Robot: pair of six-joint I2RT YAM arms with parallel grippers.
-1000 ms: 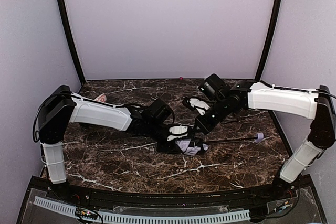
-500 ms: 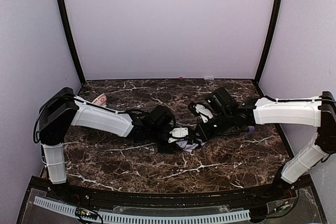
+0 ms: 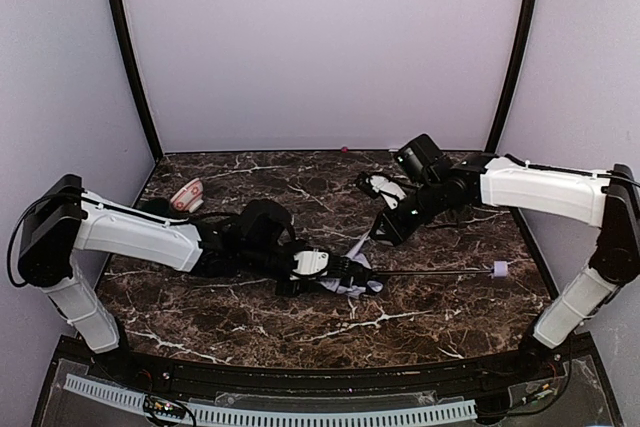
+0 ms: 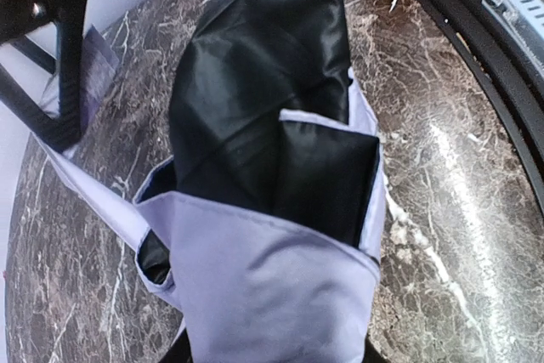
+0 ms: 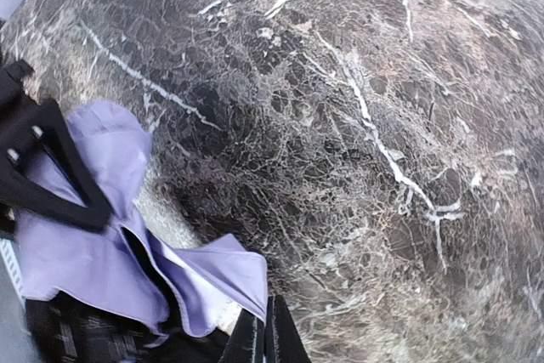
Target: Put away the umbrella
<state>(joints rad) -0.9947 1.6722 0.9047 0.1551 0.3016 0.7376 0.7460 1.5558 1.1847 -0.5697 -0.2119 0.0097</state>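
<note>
Bulging between left fingers, bunched umbrella

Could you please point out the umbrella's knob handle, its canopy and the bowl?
knob handle (image 3: 497,269), top view, its lavender end.
canopy (image 4: 280,295), left wrist view, lavender outer fabric.
bowl (image 3: 188,194), top view, its side.

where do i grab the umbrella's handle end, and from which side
Take the thin black shaft just short of the knob, coming down from above with the jaws across it. The umbrella is held above the table by the left gripper, its shaft pointing right and bare there; the knob would likely stop a slip.
</note>
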